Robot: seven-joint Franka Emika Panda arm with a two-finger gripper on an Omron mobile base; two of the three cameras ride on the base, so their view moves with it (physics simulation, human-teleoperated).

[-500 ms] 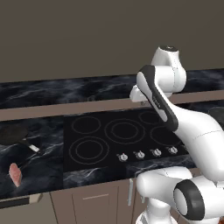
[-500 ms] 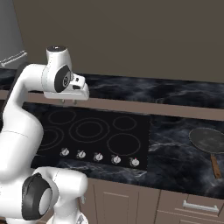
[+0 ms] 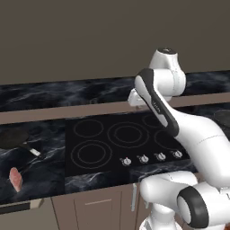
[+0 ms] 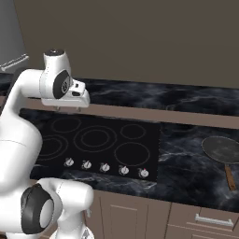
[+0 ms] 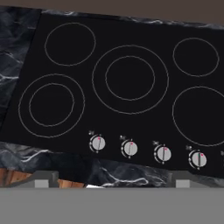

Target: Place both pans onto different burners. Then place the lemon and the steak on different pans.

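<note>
Gripper (image 4: 70, 108) hangs high above the front part of the black cooktop (image 3: 130, 152), jaws spread wide with nothing between them, burners (image 5: 130, 78) bare beneath it. Black pan (image 3: 11, 137) sits on the marbled surface (image 3: 45, 175) at 9 o'clock of the cooktop, steak (image 3: 16, 179) lying near it at 6 o'clock of that pan. Grey pan (image 4: 223, 149) with brown handle rests on the surface well apart at 3 o'clock of the cooktop.

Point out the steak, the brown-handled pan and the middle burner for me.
steak (image 3: 16, 179): left base view, middle of the pink slab.
brown-handled pan (image 4: 223, 150): right base view, its dark grey base.
middle burner (image 5: 130, 78): hand view, glass inside the inner ring.
</note>
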